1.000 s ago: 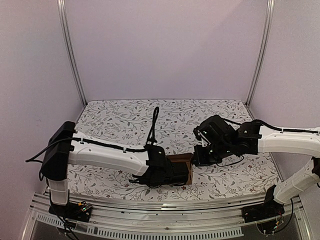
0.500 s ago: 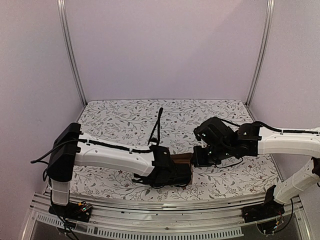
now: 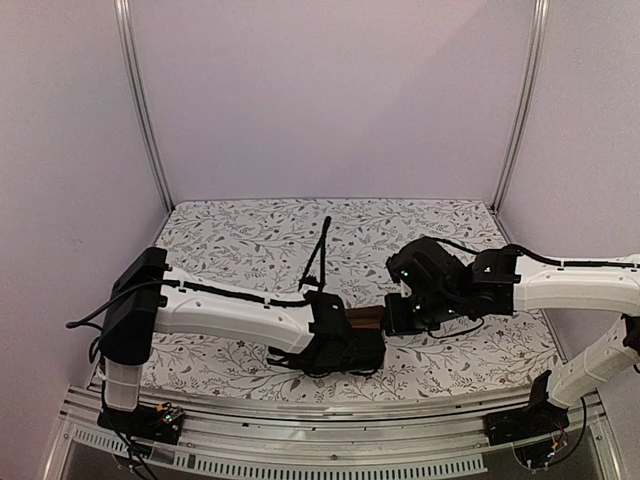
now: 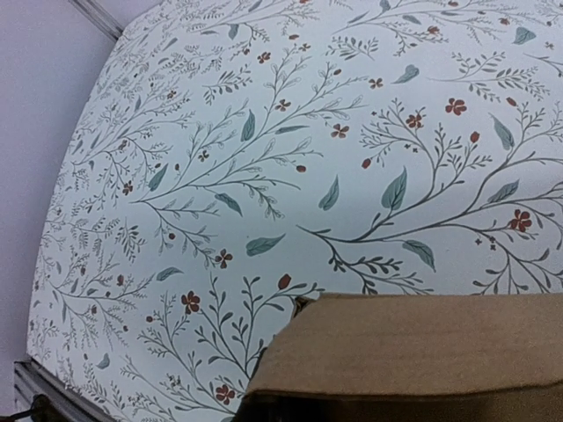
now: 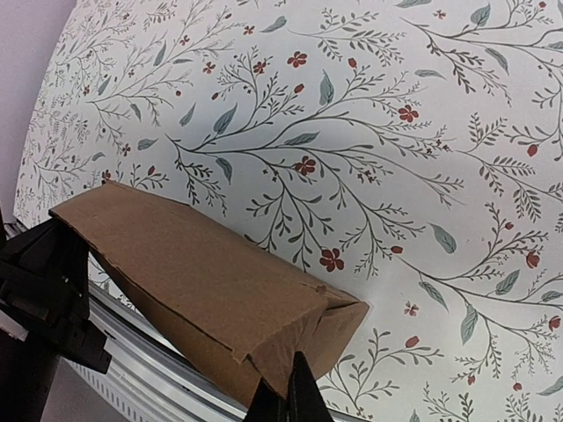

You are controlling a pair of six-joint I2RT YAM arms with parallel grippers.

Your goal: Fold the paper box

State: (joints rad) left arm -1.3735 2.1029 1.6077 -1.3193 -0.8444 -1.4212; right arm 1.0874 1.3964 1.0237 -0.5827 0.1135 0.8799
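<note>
Seen from above, two white robot arms with black wrists reach toward each other over a worktop (image 3: 240,235) covered in a pale cloth printed with leafy sprigs and small red flowers. Between them, near the front edge and slightly right of centre, lies one paper box (image 3: 362,319) of plain brown cardboard, partly folded, with its end flap still open.

On the left, the left gripper (image 3: 368,350) lies low over the box's near left part, hiding much of it. Its fingers do not show in any view; they are pressed together. Whether they nip cardboard cannot be told. Its wrist camera shows only the box's flat brown top at the bottom edge, with patterned cloth beyond.

In the middle, the box's long axis runs left to right, from one gripper to the other, so each arm meets one end.

On the right, the right gripper (image 5: 286,406) sits at the box's right end. Its wrist view shows dark fingertips drawn into one narrow point, pressed together, at the torn-looking corner where an end flap meets the side. They appear to touch that corner; a pinch on it cannot be confirmed.

Both arms are about equally close. The next move likely turns on the right end flap, just in front of the right gripper.

Count: one box, two arms, two grippers.
</note>
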